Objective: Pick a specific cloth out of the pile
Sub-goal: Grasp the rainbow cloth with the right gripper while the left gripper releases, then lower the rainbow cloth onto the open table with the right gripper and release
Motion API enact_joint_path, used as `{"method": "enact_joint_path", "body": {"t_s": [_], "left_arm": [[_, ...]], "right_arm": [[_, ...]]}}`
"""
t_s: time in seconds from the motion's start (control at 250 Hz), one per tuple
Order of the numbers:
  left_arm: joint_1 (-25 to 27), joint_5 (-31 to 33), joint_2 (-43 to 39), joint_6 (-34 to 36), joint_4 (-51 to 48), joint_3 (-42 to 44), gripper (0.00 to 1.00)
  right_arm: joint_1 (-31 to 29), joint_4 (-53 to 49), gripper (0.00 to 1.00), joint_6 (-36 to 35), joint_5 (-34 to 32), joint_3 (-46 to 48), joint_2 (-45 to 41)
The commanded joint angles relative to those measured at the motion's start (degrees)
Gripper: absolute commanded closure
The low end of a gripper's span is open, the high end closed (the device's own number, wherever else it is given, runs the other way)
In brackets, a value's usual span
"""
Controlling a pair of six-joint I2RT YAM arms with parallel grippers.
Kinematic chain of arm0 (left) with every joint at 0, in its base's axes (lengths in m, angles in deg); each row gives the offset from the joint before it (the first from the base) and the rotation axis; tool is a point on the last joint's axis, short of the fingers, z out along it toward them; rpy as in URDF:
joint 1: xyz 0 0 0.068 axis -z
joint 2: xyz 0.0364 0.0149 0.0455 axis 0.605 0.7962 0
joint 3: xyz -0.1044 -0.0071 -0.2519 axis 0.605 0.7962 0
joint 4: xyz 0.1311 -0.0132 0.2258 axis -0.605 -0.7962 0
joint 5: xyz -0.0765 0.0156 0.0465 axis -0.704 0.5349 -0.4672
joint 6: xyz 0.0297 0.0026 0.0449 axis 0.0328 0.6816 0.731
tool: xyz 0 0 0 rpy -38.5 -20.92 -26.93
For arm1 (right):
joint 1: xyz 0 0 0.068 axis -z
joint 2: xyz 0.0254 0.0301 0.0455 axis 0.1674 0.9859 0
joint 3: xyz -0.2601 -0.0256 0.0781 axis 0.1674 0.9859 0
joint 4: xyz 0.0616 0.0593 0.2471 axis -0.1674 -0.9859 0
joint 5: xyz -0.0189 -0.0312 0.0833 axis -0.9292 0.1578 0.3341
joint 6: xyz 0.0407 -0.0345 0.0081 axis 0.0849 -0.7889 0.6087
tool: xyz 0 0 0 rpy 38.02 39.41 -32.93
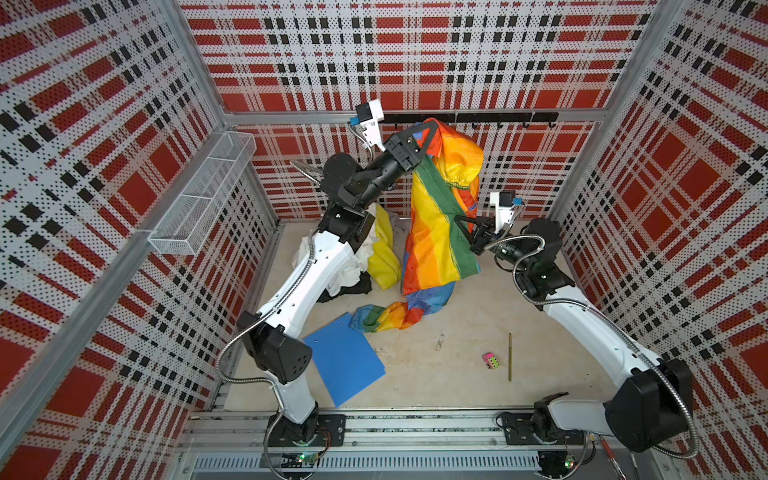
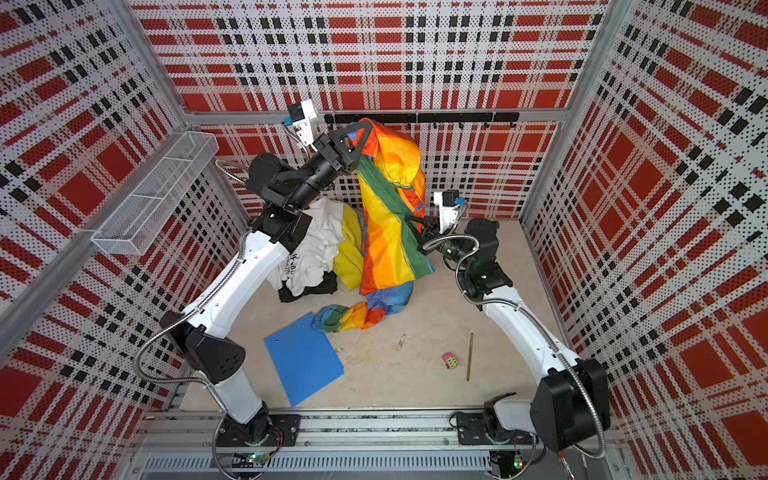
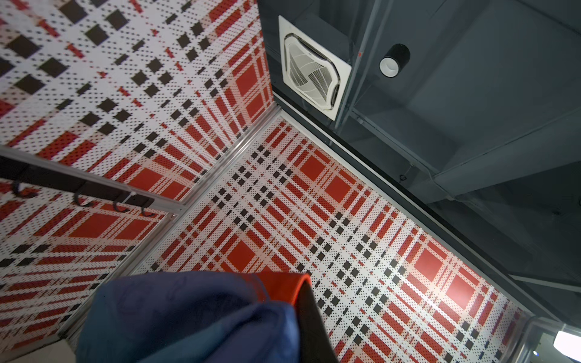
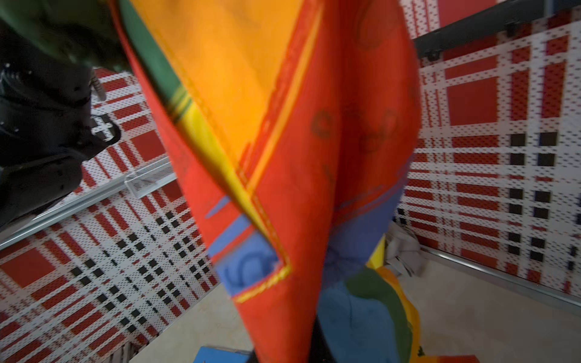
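**Operator:** Which way is the cloth (image 1: 434, 249) (image 2: 386, 253) running?

**Technician:** In both top views it is hanging with its long axis running near upright. It is starting high above and beyond the blue folder (image 1: 345, 361) (image 2: 303, 357) and coming down to the table (image 1: 457, 353). Its lower end is trailing across the table toward the folder and ending just beside the folder's far corner. Whether the two are touching cannot be told.

**Operator:** How is it looking?

**Technician:** It is showing as a thin, shiny sheet. Broad stripes of orange, yellow, green, blue and red are running along its length. The upper part is folding over into a bulging loop. In the right wrist view the cloth (image 4: 298, 157) is filling the middle, blurred. In the left wrist view a blue and red fold (image 3: 188, 314) is bunching at the camera.

**Operator:** What are the grippers doing?

**Technician:** The left gripper (image 1: 426, 131) (image 2: 361, 129) is standing highest, beyond the folder, and is clamping the top of the cloth, so the sheet is hanging from it. The right gripper (image 1: 461, 224) (image 2: 410, 221) is sitting lower, beyond the folder and to its right, with its jaws closing tight on the green edge at mid-height.

**Operator:** And the pile (image 1: 361, 257) (image 2: 316, 249)?

**Technician:** It is lying beyond the folder's far edge, partly behind the left arm.
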Motion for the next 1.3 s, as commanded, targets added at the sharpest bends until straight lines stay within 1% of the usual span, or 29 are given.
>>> {"method": "enact_joint_path", "body": {"t_s": [0.0,0.04,0.16,0.272,0.408,0.48,0.616,0.744,0.808,0.964,1.04,1.153,1.221,1.297], "left_arm": [[-2.37,-1.59,-6.55,1.64,2.52,6.27,0.75],[-2.88,-1.73,-8.42,2.77,1.89,9.75,0.64],[-3.07,-1.55,-14.21,8.13,-1.76,20.06,0.38],[-3.33,-1.46,-18.93,12.13,-3.26,29.67,0.19],[-2.94,-1.47,-24.34,19.04,-6.40,39.45,0.00],[-2.55,-1.09,-27.21,22.70,-6.81,44.78,0.01],[-1.98,-1.31,-31.50,27.27,-6.99,54.76,0.01],[-0.45,1.65,-36.76,31.74,-6.91,63.02,0.01],[0.10,2.68,-39.28,33.37,-6.90,65.88,0.01],[0.06,5.50,-44.82,34.14,-6.73,70.72,0.01],[-0.32,5.64,-46.83,34.43,-6.73,72.13,0.01],[-0.76,4.65,-48.85,35.31,-7.03,73.11,0.01],[-1.00,5.11,-49.67,35.63,-7.76,73.40,0.01],[-1.20,5.97,-50.40,35.73,-8.25,73.85,0.01]], "right_arm": [[1.81,-2.46,1.00,-1.91,-9.24,-3.83,-3.38],[2.12,-4.16,1.00,-2.92,-11.33,-5.07,-3.65],[3.35,-6.93,1.00,-4.83,-15.54,-9.27,-3.92],[5.00,-9.08,1.00,-6.49,-17.44,-14.56,-3.42],[6.64,-11.39,1.00,-8.21,-18.48,-22.35,-2.18],[6.95,-12.26,1.00,-9.18,-19.68,-26.48,-1.40],[7.50,-14.02,1.00,-10.96,-22.25,-35.29,1.09],[8.31,-16.90,1.00,-11.79,-23.68,-44.64,5.60],[8.62,-17.75,1.00,-11.66,-24.04,-48.29,7.89],[8.75,-18.46,1.00,-10.76,-24.20,-54.52,12.50],[8.75,-18.82,1.00,-10.23,-24.55,-57.28,14.52],[8.97,-19.03,1.00,-9.96,-25.33,-57.67,16.33],[9.34,-18.26,1.00,-10.05,-26.62,-54.82,16.03],[9.93,-16.34,1.00,-10.40,-30.12,-49.45,14.78]]}}
